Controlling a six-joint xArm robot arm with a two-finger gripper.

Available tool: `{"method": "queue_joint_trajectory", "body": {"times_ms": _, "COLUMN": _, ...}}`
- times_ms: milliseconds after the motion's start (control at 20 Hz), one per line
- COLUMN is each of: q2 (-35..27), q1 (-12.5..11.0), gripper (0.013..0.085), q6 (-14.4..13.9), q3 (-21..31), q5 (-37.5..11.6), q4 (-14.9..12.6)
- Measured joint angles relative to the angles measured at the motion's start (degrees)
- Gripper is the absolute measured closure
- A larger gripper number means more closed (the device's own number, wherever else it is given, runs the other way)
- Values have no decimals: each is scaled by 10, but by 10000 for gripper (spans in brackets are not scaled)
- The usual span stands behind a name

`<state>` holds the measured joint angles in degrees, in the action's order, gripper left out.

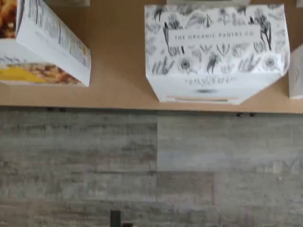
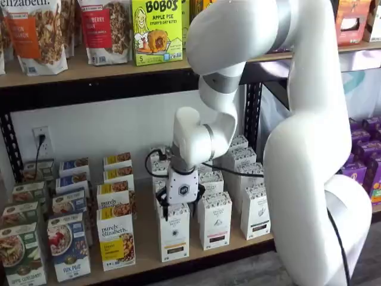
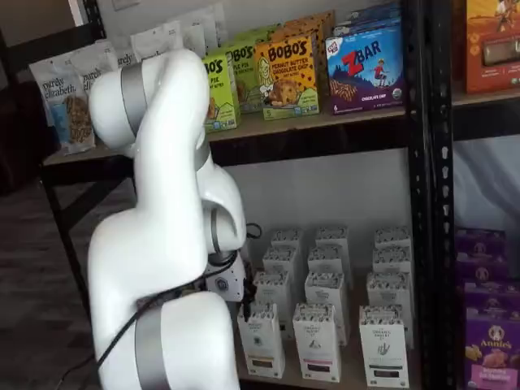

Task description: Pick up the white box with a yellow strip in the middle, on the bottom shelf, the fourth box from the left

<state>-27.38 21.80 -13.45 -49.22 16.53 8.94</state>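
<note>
The white box (image 2: pixel 174 235), a tall narrow carton with a speckled top and a dark strip near its base, stands at the front of the bottom shelf (image 2: pixel 146 257). It also shows in a shelf view (image 3: pixel 262 340). The wrist view shows its patterned top (image 1: pixel 215 47) from above, on the light-brown board (image 1: pixel 118 71). My gripper (image 2: pixel 178 207) hangs just over the box's top. Its white body shows, and the black fingers are seen spread open. In a shelf view the arm hides most of the gripper (image 3: pixel 226 284).
A "purely elizabeth" box (image 2: pixel 116 238) stands to the left of the white box and shows in the wrist view (image 1: pixel 42 42). More white cartons (image 2: pixel 215 220) stand to the right and behind. The upper shelf (image 2: pixel 89 71) hangs above. A black rack post (image 3: pixel 422 203) is at the right.
</note>
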Motion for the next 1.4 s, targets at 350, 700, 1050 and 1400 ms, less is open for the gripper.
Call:
{"method": "queue_joint_trajectory", "body": {"times_ms": 350, "q2": -50, "q1": -14, "gripper": 130, "q6": -27, "q3": -67, "q5": 17, "q4": -42}}
{"method": "queue_joint_trajectory", "body": {"times_ms": 700, "q2": -87, "q1": -21, "gripper": 130, "q6": -15, "q3": -115, "q5": 20, "q4": -37}}
{"method": "queue_joint_trajectory", "body": {"times_ms": 1050, "q2": -108, "q1": -26, "gripper": 130, "q6": -10, "q3": -144, "q5": 29, "q4": -37}}
{"method": "queue_joint_trajectory", "body": {"times_ms": 1400, "q2": -124, "q1": -31, "gripper": 130, "q6": -16, "q3": -164, "q5": 39, "q4": -48}}
